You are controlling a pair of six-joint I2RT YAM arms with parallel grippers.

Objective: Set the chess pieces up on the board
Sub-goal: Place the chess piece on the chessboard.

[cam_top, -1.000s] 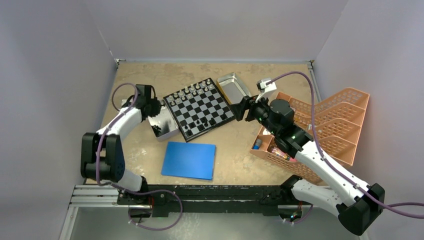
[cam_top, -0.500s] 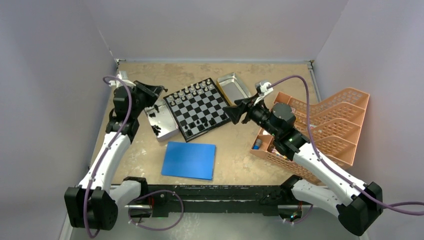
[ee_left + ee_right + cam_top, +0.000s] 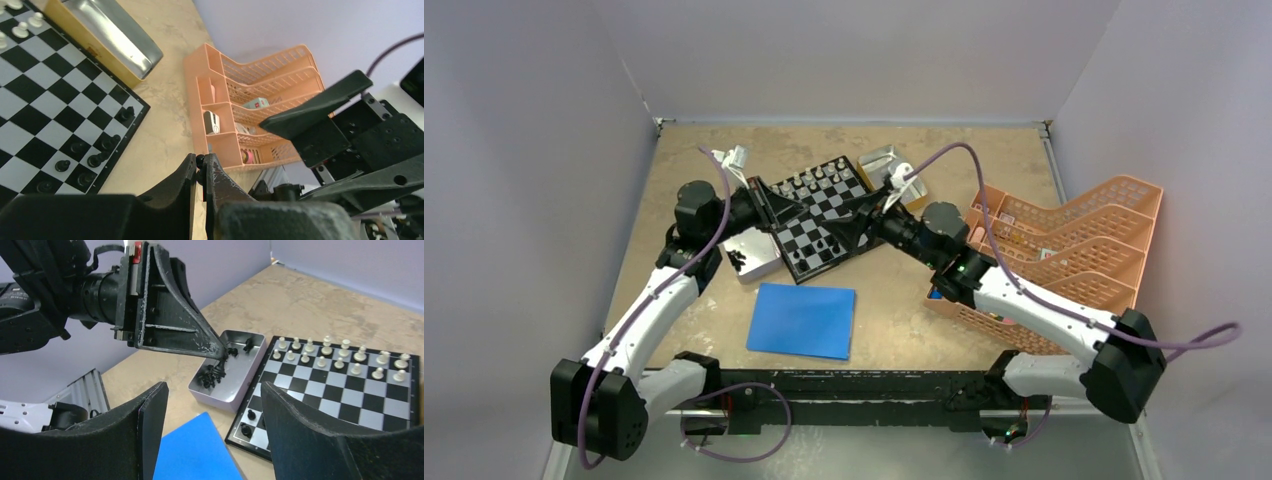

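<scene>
Left pincer (image 3: 200,163): we note it pressed together, nipping a tiny black piece (image 3: 200,158) at its tips. Right pincer (image 3: 212,387): spread wide, empty, facing the left one. Board (image 3: 350,390): beneath both. Tray (image 3: 250,335) of black pieces: beside the board, on the left pincer's side.

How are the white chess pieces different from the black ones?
The white pieces fill two neat rows along one edge of the board; only a few black pieces stand at the opposite edge. No white pieces show in the metal tray, but black pieces lie heaped there, and one looks pinched in the left gripper's jaws. Both kinds are tiny, and those on the board stand upright.
</scene>
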